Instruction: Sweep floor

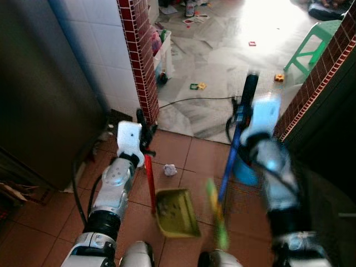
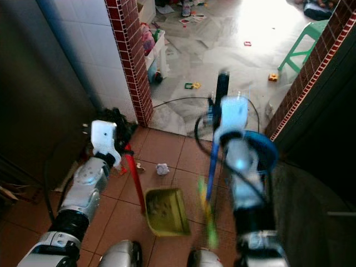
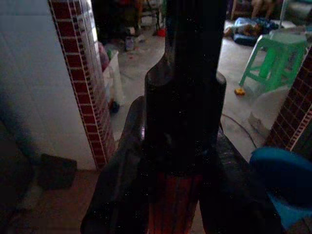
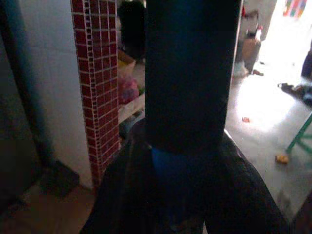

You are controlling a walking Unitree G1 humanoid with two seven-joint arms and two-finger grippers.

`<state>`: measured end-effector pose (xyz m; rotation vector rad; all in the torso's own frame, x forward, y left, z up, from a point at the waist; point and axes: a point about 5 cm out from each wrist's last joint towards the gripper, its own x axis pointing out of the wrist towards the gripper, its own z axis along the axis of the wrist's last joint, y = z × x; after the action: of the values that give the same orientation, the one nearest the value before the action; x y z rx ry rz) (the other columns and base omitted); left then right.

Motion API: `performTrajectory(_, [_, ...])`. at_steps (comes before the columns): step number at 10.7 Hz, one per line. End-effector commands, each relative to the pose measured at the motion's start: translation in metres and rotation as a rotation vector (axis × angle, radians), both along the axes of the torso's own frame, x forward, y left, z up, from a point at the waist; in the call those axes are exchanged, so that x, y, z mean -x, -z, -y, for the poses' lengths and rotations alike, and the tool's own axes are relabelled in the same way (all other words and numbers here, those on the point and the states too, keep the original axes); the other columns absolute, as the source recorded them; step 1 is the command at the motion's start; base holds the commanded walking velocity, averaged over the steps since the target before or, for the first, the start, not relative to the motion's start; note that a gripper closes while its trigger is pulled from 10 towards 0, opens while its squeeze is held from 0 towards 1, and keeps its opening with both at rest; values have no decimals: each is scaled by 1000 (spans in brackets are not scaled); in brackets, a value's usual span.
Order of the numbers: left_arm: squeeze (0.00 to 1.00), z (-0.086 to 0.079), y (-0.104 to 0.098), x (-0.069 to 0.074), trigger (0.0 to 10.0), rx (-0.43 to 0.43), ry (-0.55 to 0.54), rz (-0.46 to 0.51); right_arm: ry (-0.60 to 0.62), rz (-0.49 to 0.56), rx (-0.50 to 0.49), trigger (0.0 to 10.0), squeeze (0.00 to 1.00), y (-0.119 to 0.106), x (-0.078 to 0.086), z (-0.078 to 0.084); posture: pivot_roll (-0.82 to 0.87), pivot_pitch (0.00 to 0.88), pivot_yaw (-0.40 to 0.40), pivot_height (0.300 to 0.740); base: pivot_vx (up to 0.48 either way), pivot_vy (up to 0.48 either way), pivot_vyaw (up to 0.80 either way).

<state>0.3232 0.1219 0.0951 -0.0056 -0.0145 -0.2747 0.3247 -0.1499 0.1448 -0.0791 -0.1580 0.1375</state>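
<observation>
Green broom [image 1: 218, 214] head blurred; yellow dustpan [image 1: 176, 212] w/ red handle clear.

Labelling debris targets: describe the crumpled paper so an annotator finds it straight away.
Start at the red brick pillar and drop to the terracotta tile floor at its foot. The crumpled paper lies there, just beyond the yellow dustpan. It is the lone whitish wad, apart from the coloured toys farther off.

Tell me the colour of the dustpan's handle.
Red; the dustpan handle shows best in the left eye view, pan yellow-green.
</observation>
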Motion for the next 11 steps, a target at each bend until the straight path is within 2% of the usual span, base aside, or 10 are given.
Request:
performTrajectory(1, [0,-3,-13,-1,10000,25,-17,51,-22,9,3,10000,0,-2,2,-8,-27,27,-18,740,0,0,0])
performTrajectory(2, [0,-1,-16,0,10000,18,1,59,-1,-40,8,10000,0,9,5,-14,-27,14,-45,740,0,0,0])
performTrajectory(4, [0,3,-20,-1,10000,15,15,69,1,-67,-7,10000,0,15,3,-20,-15,0,-40,740,0,0,0])
performTrajectory(5, [0,5,-22,2,10000,24,19,65,27,-81,-43,10000,0,15,2,-17,-19,0,-32,740,0,0,-800])
performTrajectory(6, [0,5,-23,5,10000,33,26,60,45,-72,-92,10000,0,8,0,-17,-28,0,-13,740,0,360,-800])
performTrajectory(7, [0,9,-24,9,10000,38,44,53,43,-44,-92,10000,0,0,-2,-18,-18,0,-3,740,0,480,-706])
performTrajectory(11, [0,24,-38,13,10000,31,139,76,69,-13,-93,10000,0,-7,-7,-14,-14,0,-11,740,0,480,0])
